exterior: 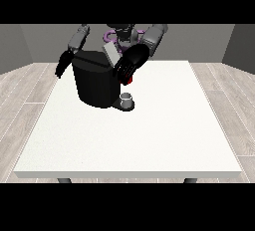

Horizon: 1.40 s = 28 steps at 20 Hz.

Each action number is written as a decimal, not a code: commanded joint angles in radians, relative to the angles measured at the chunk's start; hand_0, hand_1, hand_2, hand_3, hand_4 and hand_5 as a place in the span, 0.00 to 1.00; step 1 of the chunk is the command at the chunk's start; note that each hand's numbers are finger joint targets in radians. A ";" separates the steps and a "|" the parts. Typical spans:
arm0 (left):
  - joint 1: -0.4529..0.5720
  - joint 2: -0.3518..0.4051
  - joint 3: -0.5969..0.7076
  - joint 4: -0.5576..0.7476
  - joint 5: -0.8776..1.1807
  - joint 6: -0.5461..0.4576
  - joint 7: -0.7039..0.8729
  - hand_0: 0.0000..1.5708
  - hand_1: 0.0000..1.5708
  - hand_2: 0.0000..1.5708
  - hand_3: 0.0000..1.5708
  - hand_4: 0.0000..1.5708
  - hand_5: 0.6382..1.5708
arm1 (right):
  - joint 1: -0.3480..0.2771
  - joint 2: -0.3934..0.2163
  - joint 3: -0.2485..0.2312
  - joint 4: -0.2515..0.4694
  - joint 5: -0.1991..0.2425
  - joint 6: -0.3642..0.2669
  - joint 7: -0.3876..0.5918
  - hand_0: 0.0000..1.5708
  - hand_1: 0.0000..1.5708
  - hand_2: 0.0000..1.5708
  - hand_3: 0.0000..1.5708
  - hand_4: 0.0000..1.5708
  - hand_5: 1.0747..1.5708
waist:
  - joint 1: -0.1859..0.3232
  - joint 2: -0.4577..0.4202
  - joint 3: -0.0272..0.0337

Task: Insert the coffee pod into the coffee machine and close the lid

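The white table (149, 140) fills the near part of the view, bare across its front. Farther back one small grey cup (127, 98) stands on the drip base of the single black coffee machine (94, 83). The machine's grey lid (110, 53) is tilted up, open. One hand at the view's right (130, 65) hovers just beside the machine's upper right edge, fingers curled; a small red thing (129, 80) shows beneath them, but whether it is the coffee pod, and whether the fingers pinch it, I cannot tell. One hand at the view's left (62, 64) hangs beside the machine's left side, fingers pointing down and looking relaxed. The robot's torso is partly hidden behind the machine.
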 commanded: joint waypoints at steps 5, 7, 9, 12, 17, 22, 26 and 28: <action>0.081 -0.039 -0.015 -0.003 -0.013 0.016 -0.003 0.00 0.00 0.19 0.13 0.00 1.00 | 0.080 0.017 -0.013 0.038 -0.009 -0.015 -0.049 0.00 0.00 0.00 0.00 0.00 1.00 | 0.077 -0.069 -0.0036; 0.092 -0.088 -0.013 -0.009 0.005 -0.030 0.059 0.00 0.00 0.00 0.10 0.00 1.00 | 0.137 0.029 -0.025 0.080 -0.028 -0.012 -0.100 0.00 0.00 0.00 0.00 0.00 1.00 | 0.099 -0.146 -0.0031; 0.148 -0.174 -0.037 -0.025 0.001 -0.007 0.088 0.00 0.00 0.00 0.00 0.00 1.00 | 0.143 0.008 -0.036 0.115 -0.030 0.006 -0.104 0.00 0.00 0.00 0.00 0.00 1.00 | 0.137 -0.184 -0.0033; 0.196 -0.144 -0.029 -0.019 0.020 -0.058 0.043 0.00 0.00 0.00 0.00 0.00 1.00 | 0.190 0.013 -0.033 0.098 -0.037 0.010 -0.075 0.00 0.00 0.00 0.00 0.00 1.00 | 0.171 -0.272 -0.0037; 0.322 -0.306 0.130 -0.023 0.231 -0.027 0.000 0.00 0.00 0.10 0.00 0.00 1.00 | 0.291 0.024 -0.023 0.085 -0.042 0.019 -0.077 0.00 0.00 0.00 0.00 0.00 1.00 | 0.214 -0.406 -0.0063; 0.469 -0.440 0.316 0.008 0.462 -0.046 -0.017 0.00 0.00 0.00 0.00 0.26 1.00 | 0.304 0.023 -0.058 0.050 -0.107 0.053 -0.114 0.00 0.00 0.00 0.00 0.00 1.00 | 0.316 -0.530 -0.0079; 0.654 -0.543 0.306 0.031 0.482 -0.039 -0.058 0.00 0.00 0.00 0.00 0.25 1.00 | 0.314 0.014 -0.031 0.011 -0.136 0.128 -0.066 0.00 0.00 0.00 0.00 0.00 1.00 | 0.391 -0.662 -0.0061; 0.671 -0.510 0.304 0.017 0.496 -0.096 -0.074 0.00 0.00 0.00 0.00 0.27 1.00 | 0.286 0.007 -0.027 0.000 -0.133 0.130 -0.074 0.00 0.00 0.00 0.00 0.00 1.00 | 0.429 -0.663 -0.0049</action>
